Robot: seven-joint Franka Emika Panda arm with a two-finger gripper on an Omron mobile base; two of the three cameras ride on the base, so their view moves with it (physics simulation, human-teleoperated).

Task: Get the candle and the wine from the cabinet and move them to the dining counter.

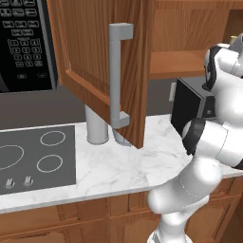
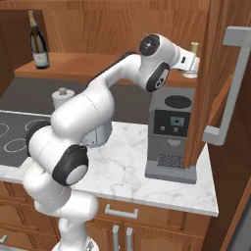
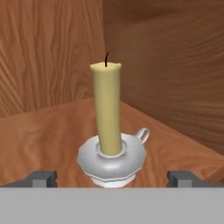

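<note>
Looking like a home kitchen, rendered. Wood wall cabinet (image 1: 99, 52) w/ grey bar handle (image 1: 116, 76) hanging open over a white marble worktop (image 1: 123, 166); dark cooktop (image 1: 38, 156) w/ ring burners & knobs sitting inset at left, black microwave (image 1: 26, 42) w/ keypad mounted above it. Coffee machine (image 2: 171, 137) standing on the worktop, grey canister (image 1: 96, 126) near the wall, wood drawer fronts (image 2: 147, 215) running below. Wine (image 2: 38, 41) and a candle (image 3: 107, 113) standing on the cabinet shelf.
</note>
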